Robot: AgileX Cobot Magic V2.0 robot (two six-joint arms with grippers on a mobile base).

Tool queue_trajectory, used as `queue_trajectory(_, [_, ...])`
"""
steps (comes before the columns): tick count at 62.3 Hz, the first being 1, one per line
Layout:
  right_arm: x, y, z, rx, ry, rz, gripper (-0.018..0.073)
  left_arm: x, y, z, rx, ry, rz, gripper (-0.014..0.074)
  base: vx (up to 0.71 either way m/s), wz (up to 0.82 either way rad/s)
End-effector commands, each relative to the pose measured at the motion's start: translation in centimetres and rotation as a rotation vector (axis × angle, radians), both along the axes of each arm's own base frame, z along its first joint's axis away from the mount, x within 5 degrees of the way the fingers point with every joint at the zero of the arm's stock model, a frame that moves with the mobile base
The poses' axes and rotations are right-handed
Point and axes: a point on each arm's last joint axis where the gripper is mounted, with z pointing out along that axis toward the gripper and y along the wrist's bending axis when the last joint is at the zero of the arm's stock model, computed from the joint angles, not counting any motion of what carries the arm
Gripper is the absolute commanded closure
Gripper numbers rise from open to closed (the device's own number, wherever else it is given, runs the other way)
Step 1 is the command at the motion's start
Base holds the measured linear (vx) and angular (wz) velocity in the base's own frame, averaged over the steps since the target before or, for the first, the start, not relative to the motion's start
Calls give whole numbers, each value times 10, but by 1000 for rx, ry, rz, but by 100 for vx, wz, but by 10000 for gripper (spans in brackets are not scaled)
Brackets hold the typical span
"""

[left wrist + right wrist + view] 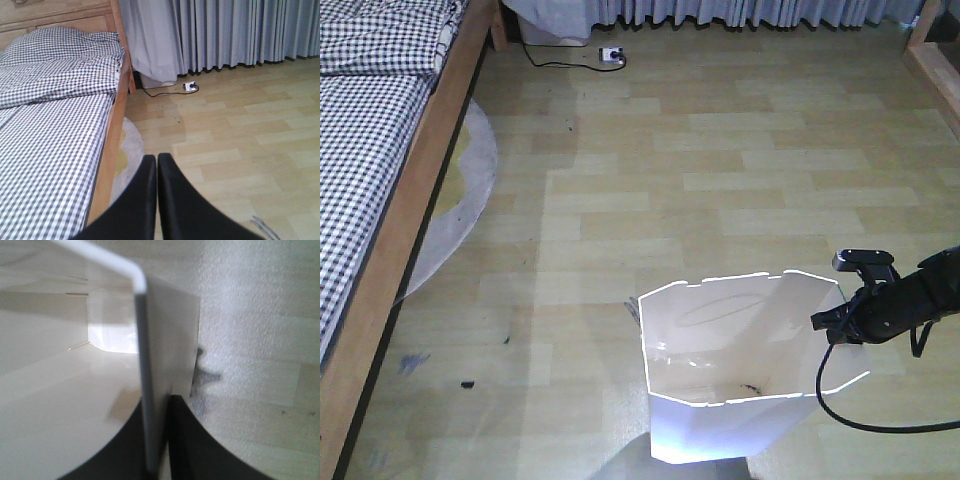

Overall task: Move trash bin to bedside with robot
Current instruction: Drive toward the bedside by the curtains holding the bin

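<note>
**A:** One trash bin [720,345] is held slightly tilted above the wooden floor [720,170], near and right of centre, well apart from the bed.

**B:** What has hold of it?

**A:** The right gripper [840,325] is clamped on its right wall at the rim, one finger inside and one outside. The left gripper [156,161] is clenched on nothing, its fingers touching.

**B:** And around it?

**A:** The bed frame [417,190] with checkered bedding [360,130] runs along the left. Between frame and bin lie a round grey rug [480,160], partly under the frame, and small dark scraps [467,384]. Far off, a power strip [611,57] sits below the curtains [740,10].
</note>
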Motion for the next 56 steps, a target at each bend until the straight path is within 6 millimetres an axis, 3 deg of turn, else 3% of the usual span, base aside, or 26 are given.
queue_trajectory(1, [12,6,31,110,-62,-23,565,1,-1,-3,-8,-54,-16,602,38,-9])
queue_trajectory(56, [12,6,31,110,-62,-23,565,1,-1,-3,-8,-54,-16,602,38,1])
